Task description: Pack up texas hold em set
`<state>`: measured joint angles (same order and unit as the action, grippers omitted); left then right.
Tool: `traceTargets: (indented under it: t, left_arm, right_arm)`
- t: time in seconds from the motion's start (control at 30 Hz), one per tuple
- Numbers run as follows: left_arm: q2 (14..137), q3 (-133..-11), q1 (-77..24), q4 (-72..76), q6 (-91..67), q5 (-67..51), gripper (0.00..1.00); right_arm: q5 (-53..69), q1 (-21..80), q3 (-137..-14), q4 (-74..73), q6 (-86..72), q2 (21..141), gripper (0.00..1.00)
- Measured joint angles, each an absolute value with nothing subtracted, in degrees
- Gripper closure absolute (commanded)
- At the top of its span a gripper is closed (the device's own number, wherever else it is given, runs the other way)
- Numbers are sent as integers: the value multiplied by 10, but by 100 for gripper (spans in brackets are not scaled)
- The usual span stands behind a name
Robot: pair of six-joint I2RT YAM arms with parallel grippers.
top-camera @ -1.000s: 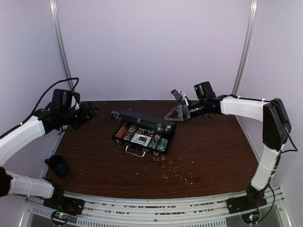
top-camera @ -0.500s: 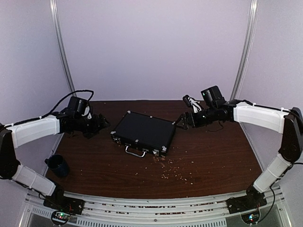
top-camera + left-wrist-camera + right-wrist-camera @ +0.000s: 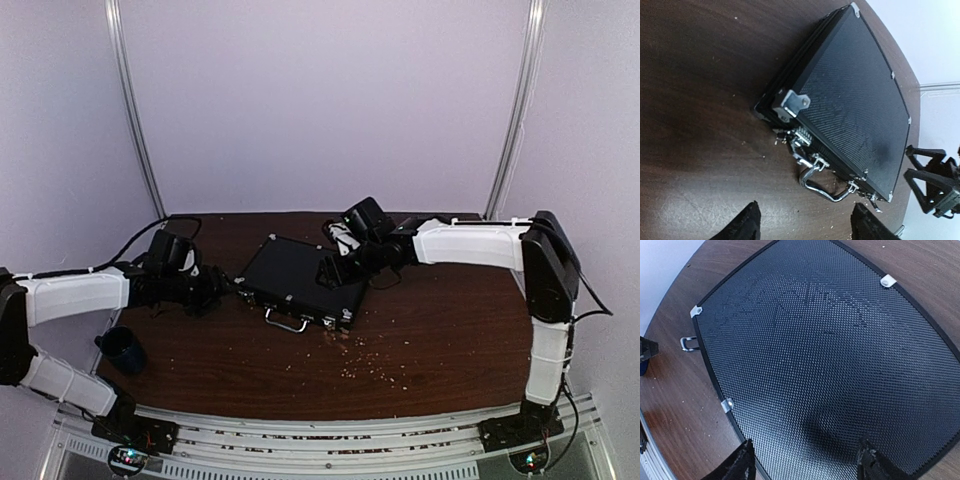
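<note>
Black case (image 3: pixel 295 272) lies shut (silver handle (image 3: pixel 821 189) nearside), left claw (image 3: pixel 805 220) spread beside it, right claw (image 3: pixel 806 455) spread above it.

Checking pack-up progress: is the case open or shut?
Shut. The case lies flat, lid down on its base, no chips or cards showing. Whether the latches are fastened, cannot tell.

Case (image 3: pixel 850 100): black woven-texture skin, kinda matt. Corners (image 3: pixel 790 104) and handle (image 3: pixel 810 184): shiny bare metal. Table (image 3: pixel 690 100): dark wood, smooth, slight sheen.
</note>
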<state>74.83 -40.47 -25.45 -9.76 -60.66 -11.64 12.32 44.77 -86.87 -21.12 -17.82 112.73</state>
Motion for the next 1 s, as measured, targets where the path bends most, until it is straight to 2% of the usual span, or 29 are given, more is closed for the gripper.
traceTargets:
  t: [0.17, 0.33, 0.73, 0.9, 1.0]
  left_arm:
    - [765, -404, -243, -40, -613, -143, 40]
    - [834, -409, -240, -7, -606, -175, 45]
    - [898, -435, -222, 6, -568, -217, 60]
    - [906, -436, -215, 8, -559, -218, 69]
    - [914, -436, -214, 14, -556, -219, 81]
  right_arm:
    - [98, 473, -937, -237, -195, 1188, 36]
    - [56, 496, -974, -267, -216, 1196, 39]
    - [-18, 525, -969, -310, -357, 1169, 39]
    - [-38, 525, -987, -325, -378, 1160, 39]
    - [-47, 525, -1007, -338, -366, 1160, 39]
